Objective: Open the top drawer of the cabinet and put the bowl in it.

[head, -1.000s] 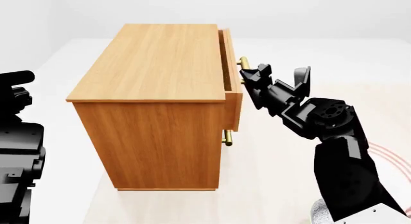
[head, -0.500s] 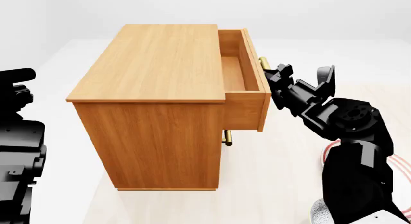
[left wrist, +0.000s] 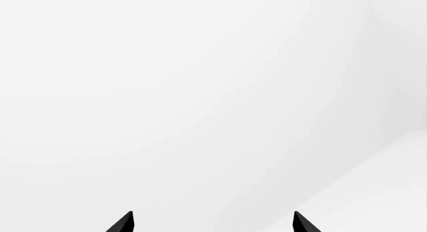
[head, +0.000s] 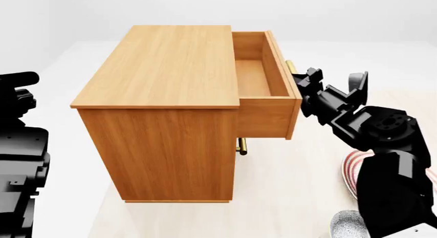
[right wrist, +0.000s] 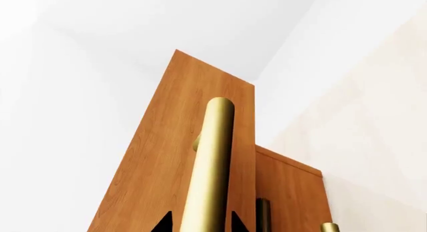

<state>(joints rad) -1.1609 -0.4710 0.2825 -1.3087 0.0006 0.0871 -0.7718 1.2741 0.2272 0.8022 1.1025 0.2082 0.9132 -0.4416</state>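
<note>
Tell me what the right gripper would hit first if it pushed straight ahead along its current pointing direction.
The right gripper already straddles the brass handle of the top drawer, so going on it would likely press the handle, then the drawer front right behind it.

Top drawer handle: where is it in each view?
Head view: the brass bar handle sits on the front of the pulled-out top drawer, right of centre, mostly hidden by the right gripper.
Right wrist view: handle fills the centre, between the gripper's fingertips.
Left wrist view: not in it.
Shared landmark: the drawer's orange-brown front.
</note>
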